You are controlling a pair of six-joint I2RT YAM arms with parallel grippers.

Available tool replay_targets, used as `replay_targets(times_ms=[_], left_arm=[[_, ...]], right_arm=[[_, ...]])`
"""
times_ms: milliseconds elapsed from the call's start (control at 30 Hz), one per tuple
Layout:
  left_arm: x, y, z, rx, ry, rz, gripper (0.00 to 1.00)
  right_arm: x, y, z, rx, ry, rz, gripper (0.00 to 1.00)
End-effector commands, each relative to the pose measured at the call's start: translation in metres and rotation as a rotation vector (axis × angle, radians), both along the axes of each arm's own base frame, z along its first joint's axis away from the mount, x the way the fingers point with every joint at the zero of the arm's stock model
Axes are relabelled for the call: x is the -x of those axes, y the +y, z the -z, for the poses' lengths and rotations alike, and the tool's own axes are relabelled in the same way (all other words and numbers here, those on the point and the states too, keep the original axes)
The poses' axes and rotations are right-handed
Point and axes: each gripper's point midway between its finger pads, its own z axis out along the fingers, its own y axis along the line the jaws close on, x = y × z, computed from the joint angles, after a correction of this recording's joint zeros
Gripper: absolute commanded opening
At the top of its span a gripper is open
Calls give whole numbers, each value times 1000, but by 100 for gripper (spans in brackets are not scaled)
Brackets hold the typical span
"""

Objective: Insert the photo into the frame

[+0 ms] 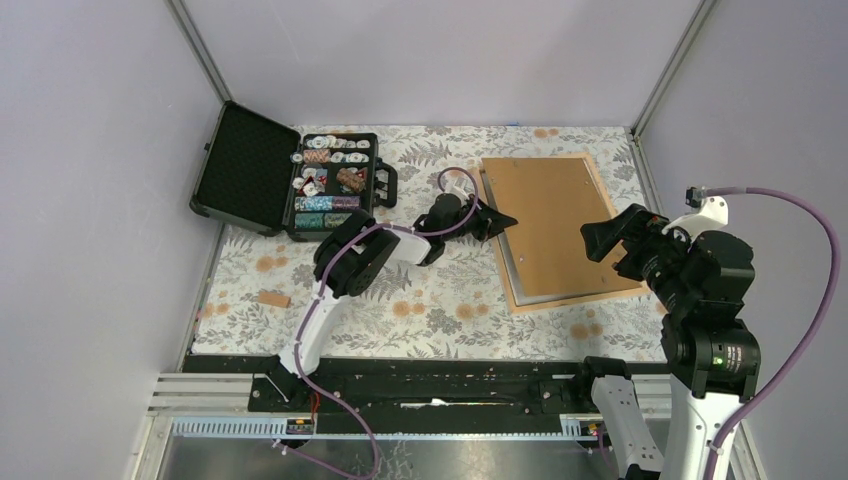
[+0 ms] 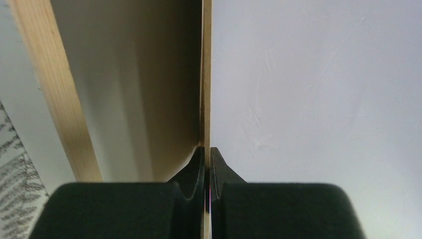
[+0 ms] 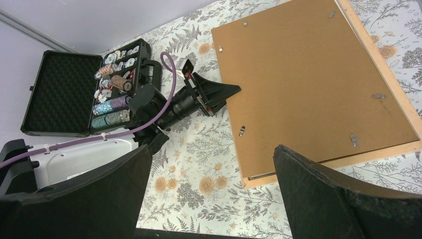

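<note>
On floral cloth (image 1: 430,300), backing board (image 1: 555,225) hides frame (image 3: 348,159) interior.

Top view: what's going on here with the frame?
The left gripper is shut on the left edge of the brown backing board. The board is tilted over the light-wood frame, which is face down on the table. The right gripper is open and holds nothing, hovering over the board's near right part. The photo cannot be made out. A poker chip case sits open at the far left.
</note>
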Motion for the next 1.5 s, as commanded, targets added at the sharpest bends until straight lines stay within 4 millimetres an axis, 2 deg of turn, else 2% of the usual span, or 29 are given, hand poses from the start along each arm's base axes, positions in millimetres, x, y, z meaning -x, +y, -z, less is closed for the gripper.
replay_targets(times_ms=[0, 200, 433, 467, 533, 600, 667, 733, 900, 933, 967, 1167, 1267, 1367, 1467], left_arm=[[-7, -11, -50, 128, -115, 55, 0], [-11, -12, -39, 91, -126, 64, 0], [-20, -7, -15, -34, -105, 50, 1], [-21, -6, -13, -61, -101, 53, 9], [-24, -2, -11, -139, -129, 41, 17], [-27, 3, -15, -211, -159, 27, 27], [-30, 8, -15, -292, -177, 22, 40], [-32, 11, -22, -344, -209, 27, 50], [-29, 20, -43, -424, -261, 39, 65], [-28, 23, -49, -438, -273, 40, 91], [-27, 25, -54, -456, -285, 42, 98], [-19, 41, -78, -530, -340, 66, 99], [-8, 56, -101, -545, -385, 55, 99], [6, 81, -122, -545, -442, 20, 99], [23, 115, -131, -543, -453, 1, 99]], right_arm=[[-7, -1, -1, 15, -11, -6, 100], [-8, 1, 0, 4, -8, -15, 100], [-8, 2, 2, -2, -2, -18, 100], [-9, 2, 3, -3, 1, -19, 100], [-9, 3, 4, -5, 3, -20, 100], [-9, 3, 4, -8, 2, -23, 100], [-10, 4, 4, -12, 1, -24, 100], [-10, 5, 5, -17, 1, -26, 100], [-14, 6, 13, -32, 19, -30, 100], [-15, 5, 16, -33, 30, -28, 100], [-16, 5, 19, -33, 37, -27, 100], [-23, 5, 31, -43, 68, -28, 100], [-32, 9, 48, -60, 129, -49, 100], [-44, 13, 73, -92, 214, -74, 100], [-57, 30, 96, -152, 286, -173, 97]])
